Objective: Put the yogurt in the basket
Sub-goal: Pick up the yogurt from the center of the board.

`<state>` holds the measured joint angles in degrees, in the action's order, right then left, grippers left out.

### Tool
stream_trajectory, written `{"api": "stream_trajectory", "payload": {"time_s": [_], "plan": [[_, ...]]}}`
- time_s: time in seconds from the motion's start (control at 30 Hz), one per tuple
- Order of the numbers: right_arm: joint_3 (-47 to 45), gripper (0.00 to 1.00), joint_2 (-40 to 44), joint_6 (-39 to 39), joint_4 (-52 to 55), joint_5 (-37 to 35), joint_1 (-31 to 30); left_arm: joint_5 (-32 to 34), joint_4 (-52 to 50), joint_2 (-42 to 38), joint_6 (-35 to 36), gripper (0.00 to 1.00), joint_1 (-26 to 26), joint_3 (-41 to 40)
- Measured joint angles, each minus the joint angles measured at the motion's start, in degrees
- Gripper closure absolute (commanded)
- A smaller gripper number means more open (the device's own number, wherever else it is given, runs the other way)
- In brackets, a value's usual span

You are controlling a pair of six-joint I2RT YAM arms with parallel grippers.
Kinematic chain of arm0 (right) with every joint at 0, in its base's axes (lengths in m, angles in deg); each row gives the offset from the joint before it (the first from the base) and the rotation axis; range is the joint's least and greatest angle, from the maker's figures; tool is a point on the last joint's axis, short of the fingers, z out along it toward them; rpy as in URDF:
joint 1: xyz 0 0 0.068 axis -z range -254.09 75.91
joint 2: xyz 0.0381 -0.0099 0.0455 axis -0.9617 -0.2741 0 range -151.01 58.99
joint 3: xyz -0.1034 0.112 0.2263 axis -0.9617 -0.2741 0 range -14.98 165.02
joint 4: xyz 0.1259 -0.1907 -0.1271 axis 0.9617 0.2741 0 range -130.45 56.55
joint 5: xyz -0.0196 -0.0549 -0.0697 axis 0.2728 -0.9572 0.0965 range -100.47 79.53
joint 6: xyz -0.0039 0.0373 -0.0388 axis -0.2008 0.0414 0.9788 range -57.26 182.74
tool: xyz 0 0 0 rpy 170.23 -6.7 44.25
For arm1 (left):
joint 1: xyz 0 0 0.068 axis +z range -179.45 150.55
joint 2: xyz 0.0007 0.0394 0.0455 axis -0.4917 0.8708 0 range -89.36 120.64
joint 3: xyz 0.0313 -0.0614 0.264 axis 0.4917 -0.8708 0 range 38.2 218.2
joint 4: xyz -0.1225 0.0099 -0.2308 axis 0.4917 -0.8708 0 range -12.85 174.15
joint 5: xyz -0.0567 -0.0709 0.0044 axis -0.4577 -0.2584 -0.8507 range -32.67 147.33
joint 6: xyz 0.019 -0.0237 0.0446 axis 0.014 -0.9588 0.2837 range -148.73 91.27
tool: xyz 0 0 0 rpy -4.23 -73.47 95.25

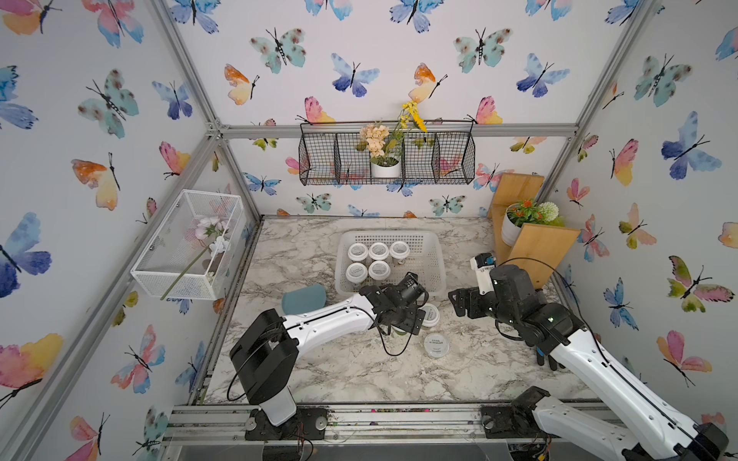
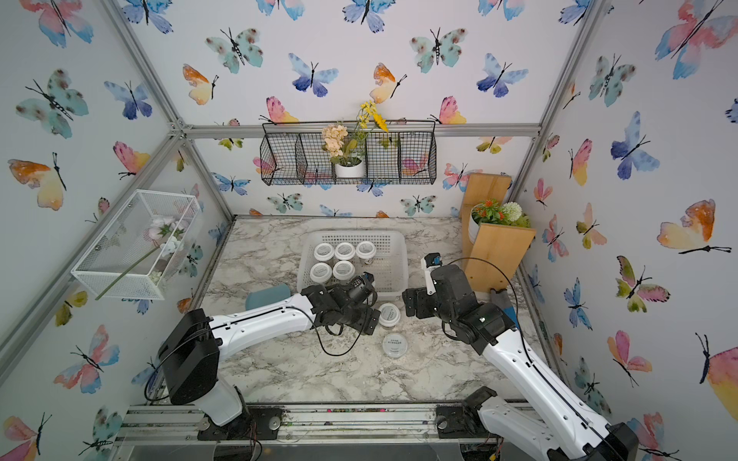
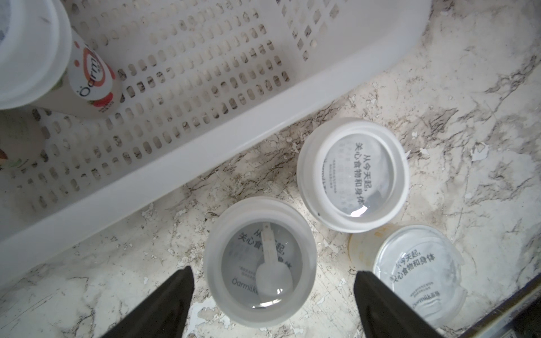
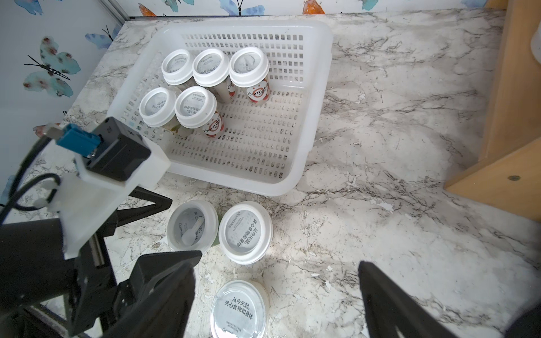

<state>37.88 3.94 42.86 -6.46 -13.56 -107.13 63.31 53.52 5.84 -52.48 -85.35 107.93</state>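
The white perforated basket sits mid-table and holds several upright yogurt cups with white-rimmed lids. Three more cups stand on the marble just in front of it. My left gripper is open, its black fingers either side of a cup with a spoon under its lid, not touching it. Beside that stands a white-rimmed cup and a flat-lidded cup. My right gripper is open and empty, hovering over bare marble to the right of the cups. In both top views the left arm hides the spoon-lid cup.
A blue-grey object lies left of the basket behind the left arm. A wooden shelf with a flower pot stands at the back right. A white wire-mesh box hangs on the left wall, a black wire basket on the back wall.
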Motion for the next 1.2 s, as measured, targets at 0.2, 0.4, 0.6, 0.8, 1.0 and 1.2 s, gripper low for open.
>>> {"api": "stream_trajectory", "payload": {"time_s": [0.2,0.4,0.6,0.8,1.0,1.2], "plan": [[-0.04,0.10,0.00,0.02,-0.15,0.22,0.00,0.35,-0.02,0.00,-0.11,0.11,0.00,-0.26],[-0.15,0.10,0.00,0.00,-0.17,0.39,0.00,0.44,-0.02,0.02,-0.11,0.13,0.00,-0.26],[-0.20,0.10,-0.02,0.00,-0.17,0.61,0.00,0.44,-0.02,0.79,-0.11,0.15,0.00,-0.26],[-0.20,0.10,-0.04,0.02,-0.17,0.83,0.00,0.46,0.00,1.29,-0.11,0.16,0.00,-0.26],[-0.22,0.10,-0.13,0.02,-0.17,1.01,0.00,0.46,-0.02,1.40,-0.09,0.19,0.00,-0.26],[-0.22,0.10,-0.20,0.02,-0.17,1.03,0.00,0.50,-0.02,1.84,-0.09,0.20,0.00,-0.26]]}}
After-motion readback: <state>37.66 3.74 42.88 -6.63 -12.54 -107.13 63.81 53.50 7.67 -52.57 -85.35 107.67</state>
